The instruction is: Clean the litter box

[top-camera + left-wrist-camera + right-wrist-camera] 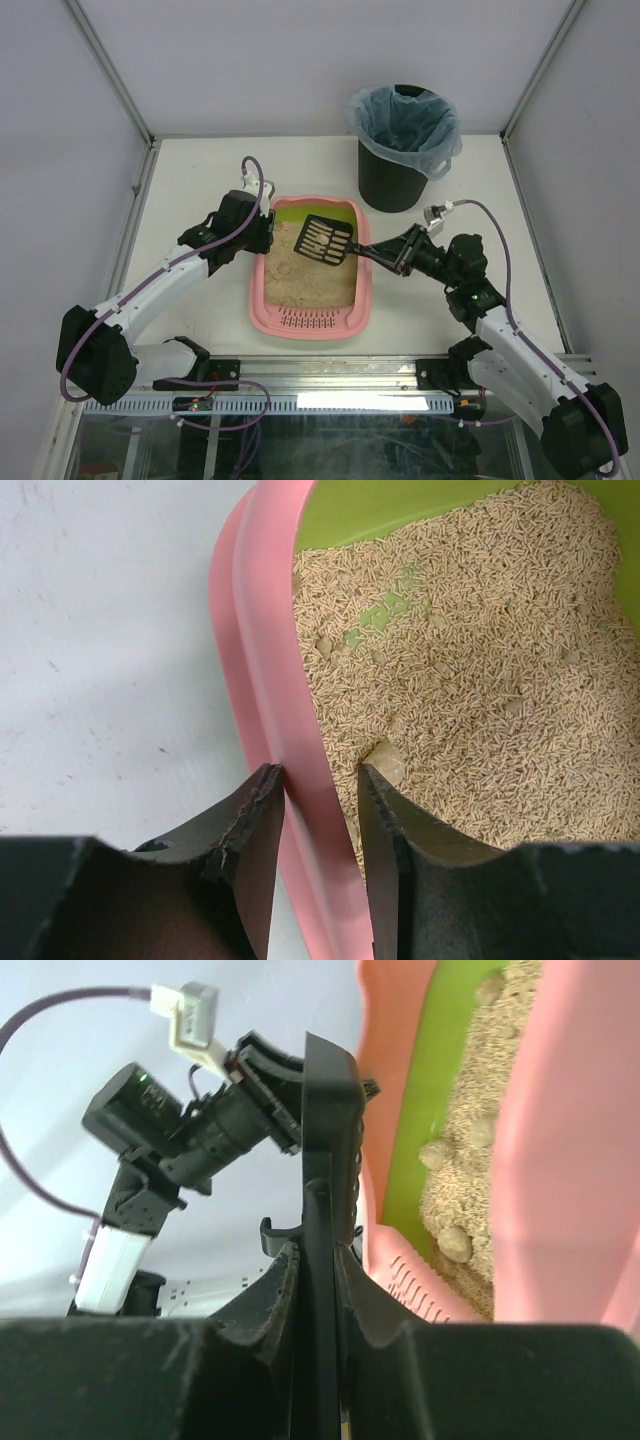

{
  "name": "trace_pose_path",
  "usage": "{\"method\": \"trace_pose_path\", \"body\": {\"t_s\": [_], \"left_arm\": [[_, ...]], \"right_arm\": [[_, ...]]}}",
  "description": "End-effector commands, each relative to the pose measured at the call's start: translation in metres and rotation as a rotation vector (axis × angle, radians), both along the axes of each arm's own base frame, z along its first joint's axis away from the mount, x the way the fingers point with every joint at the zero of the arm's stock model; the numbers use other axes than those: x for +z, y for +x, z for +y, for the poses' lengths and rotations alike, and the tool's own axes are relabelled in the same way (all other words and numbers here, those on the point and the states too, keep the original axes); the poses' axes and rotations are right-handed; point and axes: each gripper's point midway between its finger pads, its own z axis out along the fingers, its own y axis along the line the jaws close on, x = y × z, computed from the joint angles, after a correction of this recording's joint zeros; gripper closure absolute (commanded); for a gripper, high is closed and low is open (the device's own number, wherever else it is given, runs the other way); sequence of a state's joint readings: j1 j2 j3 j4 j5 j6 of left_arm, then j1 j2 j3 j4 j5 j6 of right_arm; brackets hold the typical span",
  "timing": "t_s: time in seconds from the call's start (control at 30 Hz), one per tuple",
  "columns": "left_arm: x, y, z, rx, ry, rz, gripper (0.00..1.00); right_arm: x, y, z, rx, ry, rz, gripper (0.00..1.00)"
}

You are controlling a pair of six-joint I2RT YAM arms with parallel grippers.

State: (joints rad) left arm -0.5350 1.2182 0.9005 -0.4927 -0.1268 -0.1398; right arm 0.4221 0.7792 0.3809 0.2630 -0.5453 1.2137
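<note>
The pink litter box (262, 300) with a lime-green inner wall and beige litter lies mid-table, its slotted grille at the near end. My left gripper (263, 236) straddles its left rim; in the left wrist view the fingers (255, 820) close on the pink rim (265, 660), one outside and one over the litter. My right gripper (400, 252) is shut on the handle of a black slotted scoop (327, 240), whose head hovers over the litter at the far right. In the right wrist view the scoop (325, 1120) stands edge-on between the jaws, beside the litter box (560, 1160).
A black bin (402, 150) with a pale blue bag stands behind and to the right of the box. Several litter clumps (455, 1243) lie near the green wall, and one lies by my left finger (385, 760). White walls enclose the table.
</note>
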Motion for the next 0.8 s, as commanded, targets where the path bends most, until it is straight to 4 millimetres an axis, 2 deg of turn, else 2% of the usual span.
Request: {"method": "trace_pose_path", "body": {"t_s": [0.0,0.07,0.1,0.13,0.2,0.23,0.33,0.43,0.57,0.77], "left_arm": [[0.009,-0.001,-0.016,-0.057,-0.058,-0.019,0.64],[0.011,0.000,-0.018,-0.060,-0.060,-0.021,0.64],[0.011,0.000,-0.018,-0.061,-0.060,-0.021,0.64],[0.010,0.000,-0.018,-0.060,-0.059,-0.019,0.64],[0.008,-0.001,-0.016,-0.055,-0.053,-0.016,0.64],[0.007,-0.001,-0.016,-0.056,-0.052,-0.016,0.64],[0.009,0.001,-0.018,-0.058,-0.054,-0.016,0.65],[0.007,0.000,-0.016,-0.056,-0.050,-0.013,0.65],[0.009,0.001,-0.015,-0.051,-0.049,-0.022,0.65],[0.010,-0.001,-0.016,-0.056,-0.056,-0.021,0.65]], "right_arm": [[0.034,-0.012,0.015,0.162,0.013,-0.119,1.00],[0.016,0.003,0.001,0.009,-0.014,-0.026,1.00],[0.017,0.008,-0.005,-0.051,0.018,-0.040,1.00],[0.026,0.002,-0.002,-0.019,0.059,-0.077,1.00],[0.033,-0.014,0.017,0.168,0.050,-0.099,1.00],[0.034,-0.014,0.020,0.195,0.034,-0.098,1.00],[0.034,0.005,0.005,0.026,0.032,-0.072,1.00],[0.055,0.015,0.001,-0.010,0.014,-0.104,1.00],[0.091,0.041,-0.003,-0.078,-0.031,-0.138,1.00],[0.144,0.094,-0.037,-0.247,0.019,-0.178,1.00]]}}
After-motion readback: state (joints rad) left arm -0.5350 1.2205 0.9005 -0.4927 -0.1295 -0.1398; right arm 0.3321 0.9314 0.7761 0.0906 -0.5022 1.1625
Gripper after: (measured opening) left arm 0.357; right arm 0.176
